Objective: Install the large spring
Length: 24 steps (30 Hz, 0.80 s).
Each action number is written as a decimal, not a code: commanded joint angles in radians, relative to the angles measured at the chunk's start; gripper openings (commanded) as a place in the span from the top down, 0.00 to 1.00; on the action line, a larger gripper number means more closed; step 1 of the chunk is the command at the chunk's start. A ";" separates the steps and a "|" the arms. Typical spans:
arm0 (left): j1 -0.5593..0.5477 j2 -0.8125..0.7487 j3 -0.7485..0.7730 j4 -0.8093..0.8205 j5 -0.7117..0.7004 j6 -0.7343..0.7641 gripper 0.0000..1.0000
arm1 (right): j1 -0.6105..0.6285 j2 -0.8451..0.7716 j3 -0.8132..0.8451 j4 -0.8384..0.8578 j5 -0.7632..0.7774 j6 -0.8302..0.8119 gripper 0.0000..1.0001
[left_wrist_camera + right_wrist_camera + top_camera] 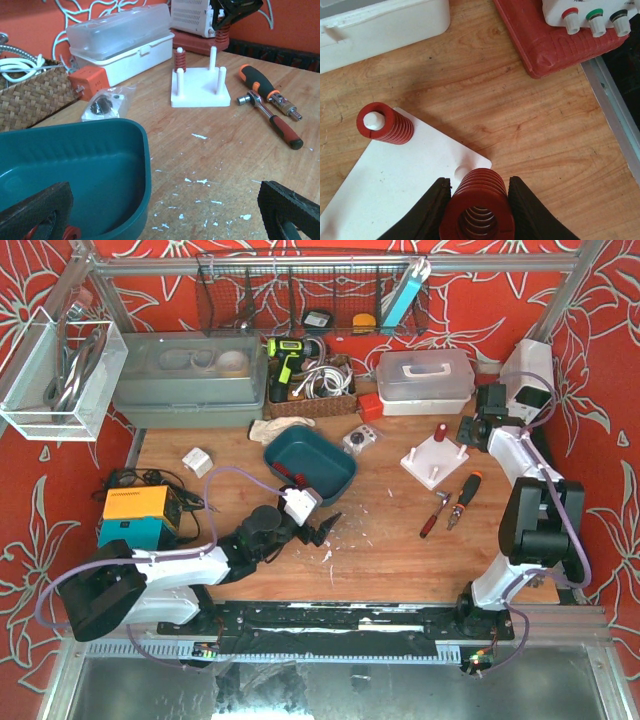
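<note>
Nearest the arm bases, the left gripper (318,530) is idling beside the teal bin (310,462), jaws spread wide and holding nothing. Farther back, the right gripper (477,182) is clamping the large red spring (477,212) upright over a corner of the white peg base (395,185). A bare peg (461,172) is peeking out just beyond the coils. The bore is looking offset from that peg, so lowering now is risking a coil snagging the tip, tilting the spring or shoving the base. Beyond, a smaller spring (384,123) is sitting on its own peg.
</note>
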 commanded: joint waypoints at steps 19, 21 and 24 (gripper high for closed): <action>-0.007 -0.007 0.000 0.019 -0.002 -0.002 0.00 | -0.040 0.129 0.061 0.037 -0.118 0.010 0.99; -0.007 -0.011 -0.001 0.018 -0.002 -0.002 0.00 | -0.040 0.146 0.062 0.040 -0.132 0.010 0.96; -0.007 -0.012 -0.001 0.018 -0.006 -0.002 0.00 | -0.039 0.170 0.067 0.040 -0.144 0.013 0.88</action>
